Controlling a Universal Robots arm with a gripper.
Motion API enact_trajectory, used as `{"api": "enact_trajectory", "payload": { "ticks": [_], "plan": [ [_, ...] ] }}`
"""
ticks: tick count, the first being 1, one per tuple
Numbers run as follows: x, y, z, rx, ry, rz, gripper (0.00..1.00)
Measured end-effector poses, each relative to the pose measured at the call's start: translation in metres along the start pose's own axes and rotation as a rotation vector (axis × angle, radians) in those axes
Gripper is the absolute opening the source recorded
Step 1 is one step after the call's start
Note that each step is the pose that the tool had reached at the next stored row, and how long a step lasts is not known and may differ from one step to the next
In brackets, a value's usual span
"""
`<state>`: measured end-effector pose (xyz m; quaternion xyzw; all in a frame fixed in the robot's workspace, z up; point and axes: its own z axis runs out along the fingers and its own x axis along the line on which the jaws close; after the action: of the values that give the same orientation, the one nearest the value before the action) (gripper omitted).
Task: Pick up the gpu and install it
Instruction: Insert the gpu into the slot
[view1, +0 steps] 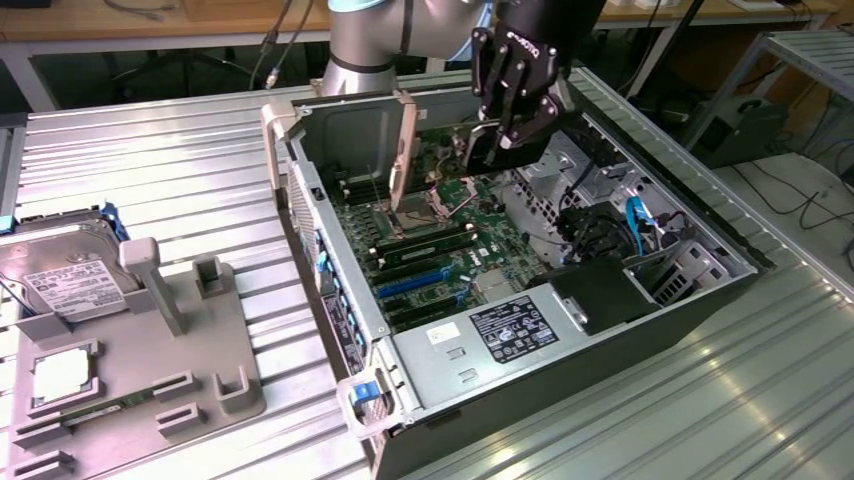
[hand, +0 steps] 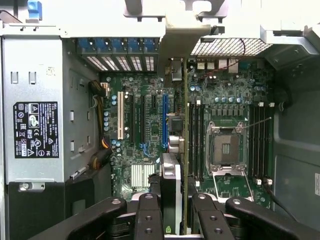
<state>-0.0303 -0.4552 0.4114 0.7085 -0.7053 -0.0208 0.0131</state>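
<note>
The gpu (view1: 402, 150) hangs on edge above the open computer case (view1: 694, 235), its tall silvery bracket toward the case's slotted rear wall. My gripper (view1: 491, 140) is shut on the card's far end, a black finger on each side. In the wrist view the gpu (hand: 175, 180) is a thin dark strip running away from the gripper (hand: 176, 202), over the motherboard (hand: 145, 160), between the blue slot (hand: 164, 120) and the memory slots. The card is clear of the board, not seated in any slot.
A boxed power supply (view1: 507, 330) with a black label fills the case's near end. The processor socket (hand: 225, 147) lies beside the card's line. On the exterior view's left, a grey fixture (view1: 174, 360) on the ribbed metal table carries a hard drive (view1: 60, 275).
</note>
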Motion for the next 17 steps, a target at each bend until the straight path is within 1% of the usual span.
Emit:
{"api": "enact_trajectory", "payload": {
  "ticks": [17],
  "plan": [
    [0.001, -0.0005, 0.0119, 0.0035, -0.0002, 0.0, 0.28]
  ]
}}
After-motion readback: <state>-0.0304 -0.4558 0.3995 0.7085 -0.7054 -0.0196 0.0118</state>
